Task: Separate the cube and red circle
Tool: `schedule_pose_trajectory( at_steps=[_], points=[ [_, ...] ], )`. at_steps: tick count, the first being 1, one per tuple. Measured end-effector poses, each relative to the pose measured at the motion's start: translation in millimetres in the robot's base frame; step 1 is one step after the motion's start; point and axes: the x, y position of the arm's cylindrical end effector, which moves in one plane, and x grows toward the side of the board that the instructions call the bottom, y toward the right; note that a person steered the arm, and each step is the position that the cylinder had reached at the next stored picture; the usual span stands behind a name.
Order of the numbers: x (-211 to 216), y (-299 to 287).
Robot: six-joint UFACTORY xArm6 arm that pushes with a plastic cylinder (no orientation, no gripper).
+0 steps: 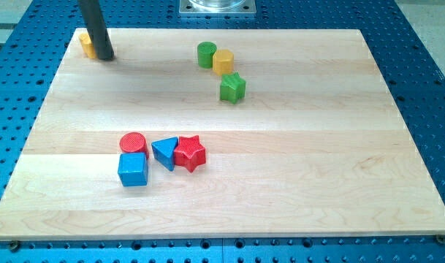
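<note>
Down on the pale wooden worktop (302,153) near the corner at the view's top left with my tip (105,58), at the end of a straight dark rod. Cannot tell any opening of jaws: only the plain rod in view, with hold of nothing. Pressed against a small yellow plastic block (85,45), just to the view's left of my tip and partly hidden behind the rod; shape not clear.

Well apart from my tip, toward the view's bottom and slightly right: the red plastic circle (133,142) and the blue plastic cube (133,169), touching, circle on the side nearer my tip, cube directly below it in the view. Just right of that pair, a blue plastic triangle (164,152), close beside both circle and cube, and touching on its right a red plastic star (190,153).

Off to the view's right of my tip, along the top of the worktop: a green plastic cylinder (206,54) touching a yellow plastic hexagon (223,61), then a green plastic star (233,88) just below those two, close to the yellow one.

Around the worktop, a blue perforated metal base (427,73); at the view's top centre, a grey metal mount (218,6).
</note>
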Motion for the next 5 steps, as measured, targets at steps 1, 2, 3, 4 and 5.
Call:
schedule_pose_trajectory(
  at_steps=[1, 2, 3, 4, 5],
  points=[
    [109, 11],
    [203, 13],
    [255, 14],
    [253, 74],
    [240, 117]
  ],
)
